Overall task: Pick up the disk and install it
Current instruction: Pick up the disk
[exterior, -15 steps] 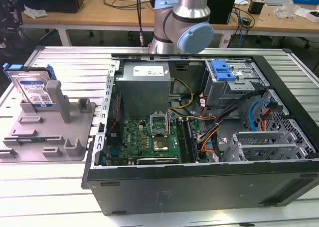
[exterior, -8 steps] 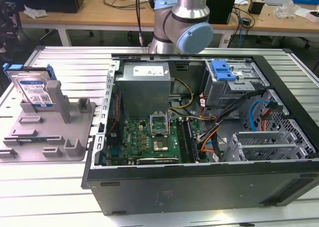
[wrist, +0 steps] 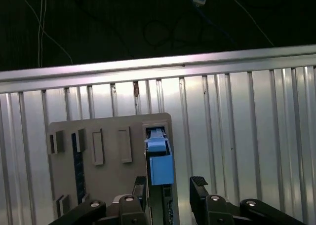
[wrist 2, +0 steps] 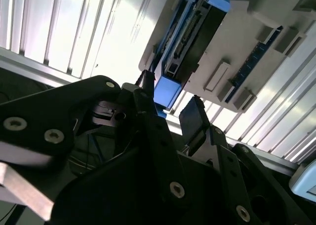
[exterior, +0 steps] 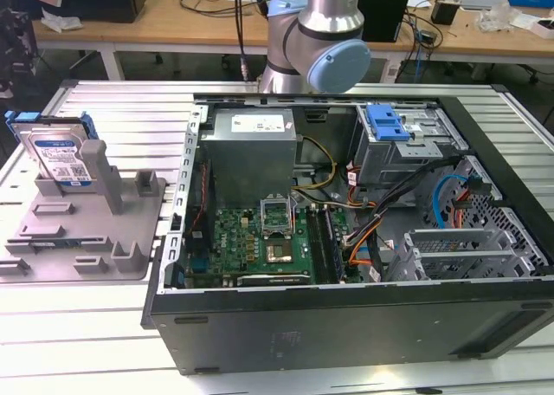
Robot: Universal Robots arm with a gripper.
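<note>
Hovering over one disk [wrist: 160, 168] in one grey holder [wrist: 111, 129], one gripper [wrist: 169, 182] spread open

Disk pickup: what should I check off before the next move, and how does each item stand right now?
1. Disk upright in the grey holder: ok.
2. Tool open: ok.
3. Disk's blue edge lined up between the tool's fingers, in both wrist views: ok.
4. Disk gripped: not ok; it stands free in the holder.
5. Drive cage slot free: cannot tell.
</note>
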